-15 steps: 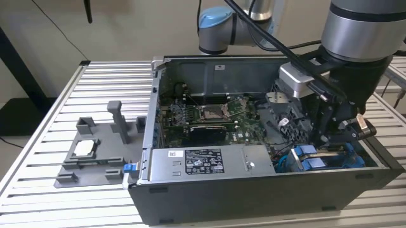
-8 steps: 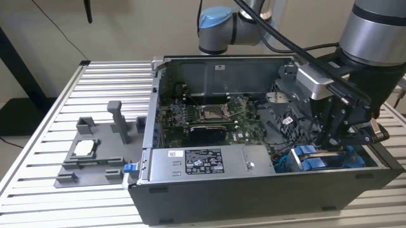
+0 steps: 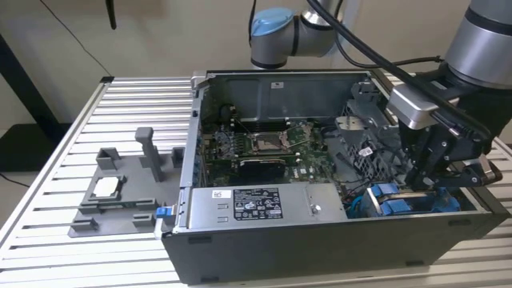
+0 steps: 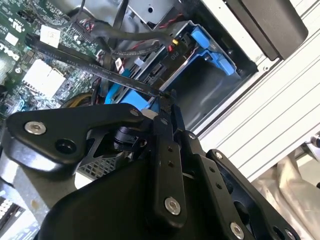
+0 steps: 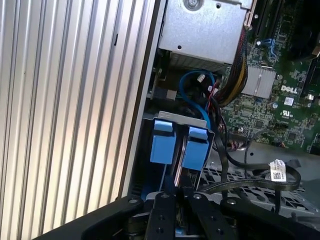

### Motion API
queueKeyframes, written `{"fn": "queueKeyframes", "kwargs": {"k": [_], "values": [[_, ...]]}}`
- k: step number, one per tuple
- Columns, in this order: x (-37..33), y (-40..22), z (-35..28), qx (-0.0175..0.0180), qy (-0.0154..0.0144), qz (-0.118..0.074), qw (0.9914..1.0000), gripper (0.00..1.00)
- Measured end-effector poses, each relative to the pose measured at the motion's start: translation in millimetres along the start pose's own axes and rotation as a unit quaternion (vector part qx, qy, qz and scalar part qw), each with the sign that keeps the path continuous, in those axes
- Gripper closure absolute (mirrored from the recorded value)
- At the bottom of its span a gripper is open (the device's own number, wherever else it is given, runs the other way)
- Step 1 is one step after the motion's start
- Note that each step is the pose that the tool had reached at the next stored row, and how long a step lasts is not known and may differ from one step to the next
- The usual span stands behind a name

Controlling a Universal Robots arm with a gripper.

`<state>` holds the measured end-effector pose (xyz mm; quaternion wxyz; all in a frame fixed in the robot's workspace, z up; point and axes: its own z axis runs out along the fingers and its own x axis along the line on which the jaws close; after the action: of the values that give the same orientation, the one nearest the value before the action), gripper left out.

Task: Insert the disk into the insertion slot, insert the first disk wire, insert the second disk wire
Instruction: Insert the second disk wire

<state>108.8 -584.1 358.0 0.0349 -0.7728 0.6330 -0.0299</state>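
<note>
Black linkage gripper (image 3: 438, 187) lowered at the grey metal drive cage (image 3: 416, 207) in the open grey computer case (image 3: 336, 240).
Its fingers look closed together at the cage's blue plastic tabs (image 5: 179, 145), just beside the white-labelled grey power supply box (image 3: 256, 207); they most likely pinch something thin.

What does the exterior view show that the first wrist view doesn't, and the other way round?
The exterior view takes in the whole open computer case, the labelled power supply box, a grey fixture at the exterior view's left, and the arm. The first wrist view adds a looped blue cable and a black flat cable with a white tag. Both show the gripper, the two blue plastic tabs, the motherboard and the slatted table.
</note>
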Motion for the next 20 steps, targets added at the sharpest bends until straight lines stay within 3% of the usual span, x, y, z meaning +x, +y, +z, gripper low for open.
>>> {"fn": "queueKeyframes", "kwargs": {"k": [5, 14, 18, 19, 20], "values": [[0.3, -0.8, 1.0, -0.0035, -0.0024, 0.001, 0.99999, 0.84], [0.4, -0.8, 1.8, -0.0042, -0.0043, 0.003, 0.99998, 0.84], [0.5, -0.7, 3.4, -0.0025, -0.012, 0.01, 0.99988, 0.84], [0.5, -0.7, 3.9, -0.0017, -0.0159, 0.013, 0.99979, 0.84], [0.6, -0.6, 4.1, -0.0004, -0.0221, 0.016, 0.99963, 0.84]]}}
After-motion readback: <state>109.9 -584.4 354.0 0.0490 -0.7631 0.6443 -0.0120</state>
